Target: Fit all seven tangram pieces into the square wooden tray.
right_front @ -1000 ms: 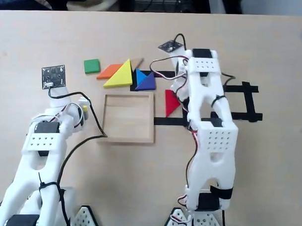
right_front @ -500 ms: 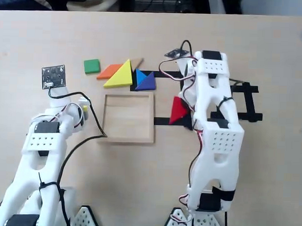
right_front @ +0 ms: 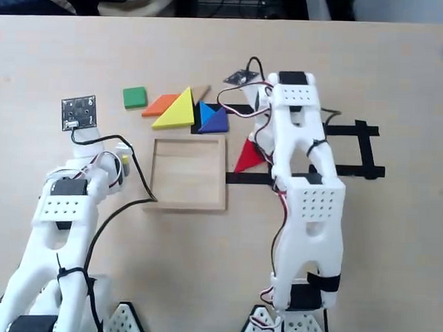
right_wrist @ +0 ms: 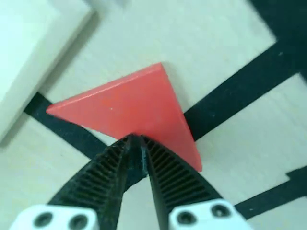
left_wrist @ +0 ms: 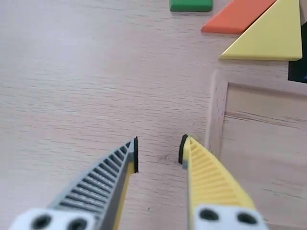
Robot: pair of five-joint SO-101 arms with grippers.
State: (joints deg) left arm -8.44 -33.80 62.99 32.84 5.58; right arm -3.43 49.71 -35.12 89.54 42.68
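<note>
Right wrist view: right pincer pinches the red triangle over black tape; left wrist view: left pincer released beside the tray

- From up high, the right arm covers one corner of the red triangle, plus a stretch of the black tape.
- Only a sliver of a tan piece pokes out past the yellow triangle. Can't tell its shape.
- Left wrist cam: the green square and the tray both get chopped by the frame edges.
- Right wrist cam: the tray corner is just a blurry pale slab.
</note>
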